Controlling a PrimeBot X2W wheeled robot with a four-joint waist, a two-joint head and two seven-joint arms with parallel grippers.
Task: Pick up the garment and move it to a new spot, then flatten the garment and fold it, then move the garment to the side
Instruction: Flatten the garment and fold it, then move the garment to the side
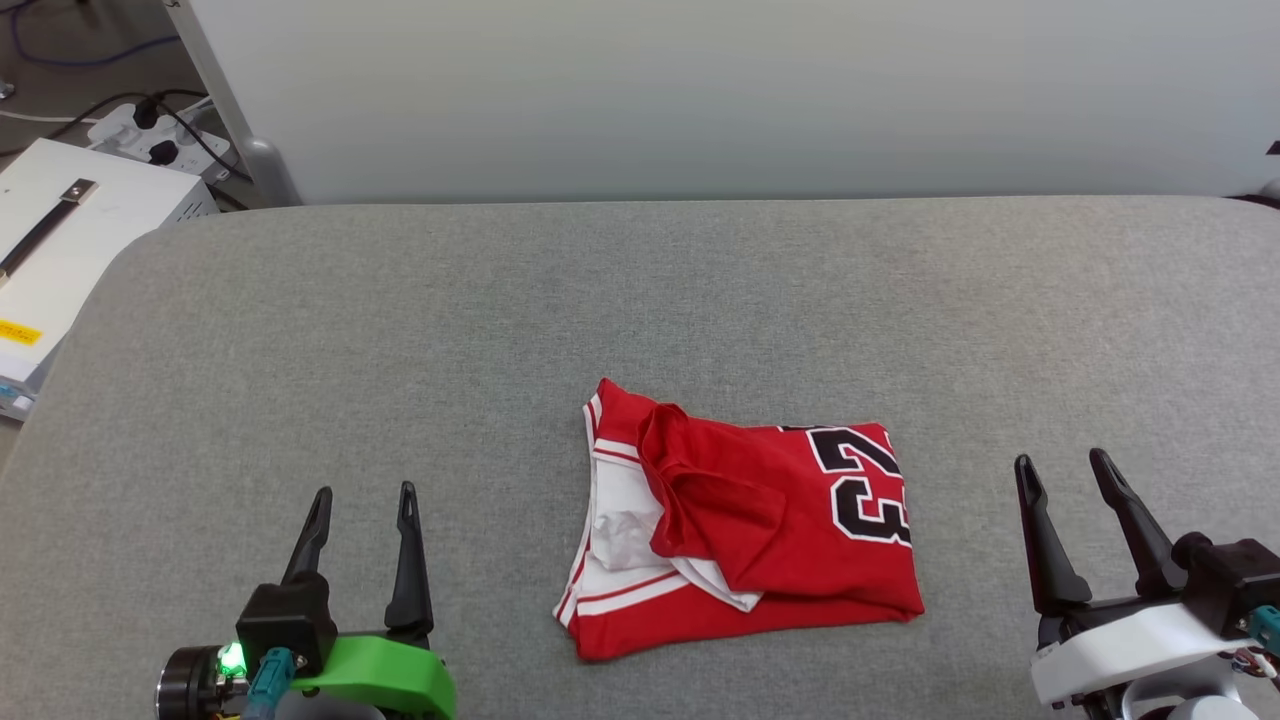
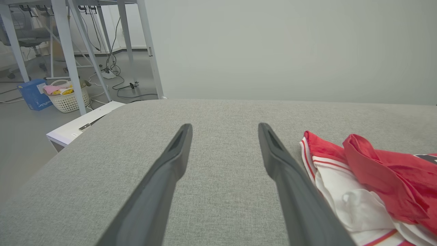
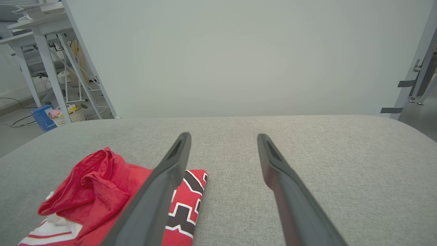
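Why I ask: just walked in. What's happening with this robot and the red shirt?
Nothing is held right now. The garment lies loosely folded on the grey surface, its "23" showing. The left tool and the right tool stand open on either side, clear of the cloth. Moving it aside is probably next.

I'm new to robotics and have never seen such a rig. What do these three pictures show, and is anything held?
A two-armed robot faces a grey fabric-covered table. One picture looks down from its head; the other two look along each arm's dark fingers from wrist cameras. The left gripper and right gripper are open, holding nothing. Between them lies a loosely folded red jersey-style T-shirt with white trim and a black-and-white "23", touched by neither.
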